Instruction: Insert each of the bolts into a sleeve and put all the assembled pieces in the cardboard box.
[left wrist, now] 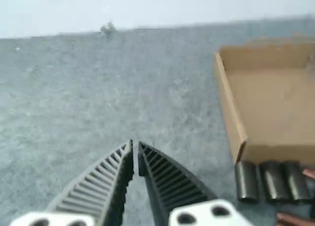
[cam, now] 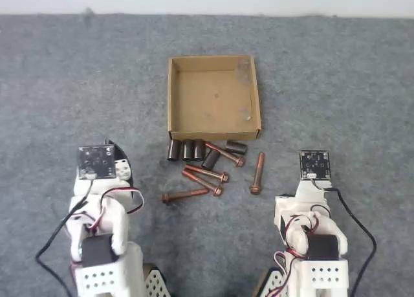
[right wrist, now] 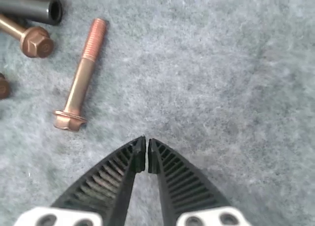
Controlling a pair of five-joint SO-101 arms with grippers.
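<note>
Left pincer (left wrist: 135, 148): your fingers are pressed together with nothing between them, over the grey surface (left wrist: 98, 88).
Right pincer (right wrist: 146, 143): together as well, holding nothing, over the same grey surface.
Box (cam: 170, 96): open-topped cardboard, ahead of both pincers and between them. It sits to the right of your left pincer and to the left of your right one.
Sleeves (cam: 187, 149): five dark tubes lie on the surface on your pincers' side of the box. Three lie side by side just beside its near wall, ahead and to the right of your left pincer. A fourth lies tilted next to them. The fifth lies apart, further towards your right pincer.
Bolts (cam: 206, 174): five copper-coloured ones lie on the surface outside the box, spread between your two pincers.
Near bolt (right wrist: 78, 73): just ahead of your right pincer and to its left. Its head points back towards the pincer and its threaded end away.
Crosswise bolt (cam: 185, 195): the one closest to your left pincer, off to its right, with the head on the pincer's side.
</note>
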